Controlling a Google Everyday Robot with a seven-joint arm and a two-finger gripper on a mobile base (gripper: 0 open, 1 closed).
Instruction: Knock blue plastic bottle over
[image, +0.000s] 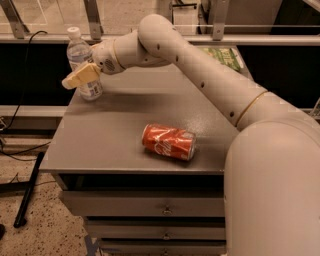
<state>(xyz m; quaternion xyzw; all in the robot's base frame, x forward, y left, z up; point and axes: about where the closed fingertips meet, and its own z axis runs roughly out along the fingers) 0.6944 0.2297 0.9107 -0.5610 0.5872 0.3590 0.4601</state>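
The blue plastic bottle (78, 52) stands upright at the back left corner of the grey table (110, 135). It is clear with a white cap and a printed label. My gripper (76, 78) reaches in from the right on the white arm (200, 70). It lies across the front of the bottle's lower half, its tan tip past the bottle's left side, and hides part of the label. Whether it touches the bottle cannot be told.
A crushed red soda can (168, 142) lies on its side near the table's front middle. A green packet (222, 56) lies at the back right. Drawers (150, 207) sit under the tabletop. A black cable (22, 85) hangs at the left.
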